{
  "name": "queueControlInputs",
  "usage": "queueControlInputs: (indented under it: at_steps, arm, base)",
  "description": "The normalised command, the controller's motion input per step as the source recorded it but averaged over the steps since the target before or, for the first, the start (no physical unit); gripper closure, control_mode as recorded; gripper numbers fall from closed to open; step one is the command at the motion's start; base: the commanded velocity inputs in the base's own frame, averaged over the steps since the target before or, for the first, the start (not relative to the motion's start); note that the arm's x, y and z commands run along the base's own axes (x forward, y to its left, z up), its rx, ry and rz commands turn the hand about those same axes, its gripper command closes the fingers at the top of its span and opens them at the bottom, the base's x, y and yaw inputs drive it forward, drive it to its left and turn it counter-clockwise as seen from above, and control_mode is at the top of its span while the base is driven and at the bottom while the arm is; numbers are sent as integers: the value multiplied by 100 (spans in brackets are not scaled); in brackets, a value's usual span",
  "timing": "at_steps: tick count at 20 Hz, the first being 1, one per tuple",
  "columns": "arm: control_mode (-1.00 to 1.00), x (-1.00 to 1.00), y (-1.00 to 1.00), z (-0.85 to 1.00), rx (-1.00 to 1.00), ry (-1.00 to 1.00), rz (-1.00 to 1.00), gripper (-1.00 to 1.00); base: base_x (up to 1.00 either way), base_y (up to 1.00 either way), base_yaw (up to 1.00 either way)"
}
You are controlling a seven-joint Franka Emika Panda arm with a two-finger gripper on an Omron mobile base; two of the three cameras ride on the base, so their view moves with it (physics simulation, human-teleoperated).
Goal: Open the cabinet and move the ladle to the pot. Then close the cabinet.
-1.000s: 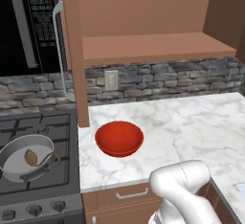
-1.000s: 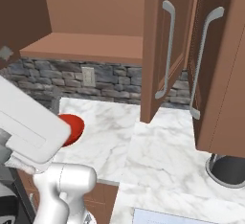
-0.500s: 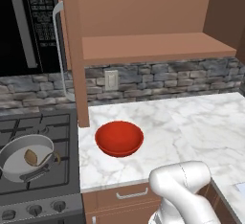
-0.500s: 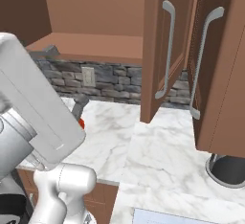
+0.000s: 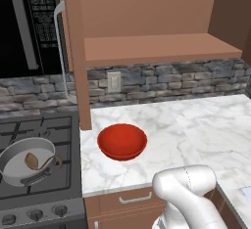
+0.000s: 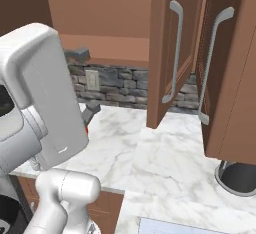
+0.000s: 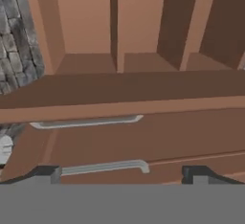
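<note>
**Cabinet open, ladle in the pot**

Left base view: the ladle (image 5: 37, 163) lies in the pot (image 5: 19, 150) on the stove, left of a red bowl (image 5: 122, 141) on the surface (image 5: 196, 125).

Right base view: both doors of the cabinet (image 6: 170, 53) stand open.

Hand view: the hand (image 7: 122, 173) faces those doors, fingers wide apart, empty.

- In the right base view, the white arm (image 6: 37, 98) rose and swung nearer the camera over the last second; it went from a slanted block at the lower left to a tall shape covering most of that side.
- The red bowl (image 6: 86, 129), plainly seen a second earlier in that view, became almost wholly hidden behind the arm, with a thin red sliver left at the arm's edge.
- The gripper (image 6: 84, 85), only partly seen a second earlier, came into fuller view beside the arm, in front of the stone backsplash (image 6: 120, 85); it seemed to have lifted slightly in the last half second, though that is hard to judge.
</note>
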Motion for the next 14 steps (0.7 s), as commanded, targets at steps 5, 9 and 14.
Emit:
queueControlInputs:
  at_steps: [5, 9, 14]
  arm:
    - [-100, -7, -13, 0, 15, 4, -1, -100]
    - [-100, -13, -19, -1, 17, 27, -2, -100]
    - [-100, -7, -18, 0, 1, 12, 0, -100]
  base:
    - [0, 0, 0]
    - [0, 0, 0]
    - [0, 0, 0]
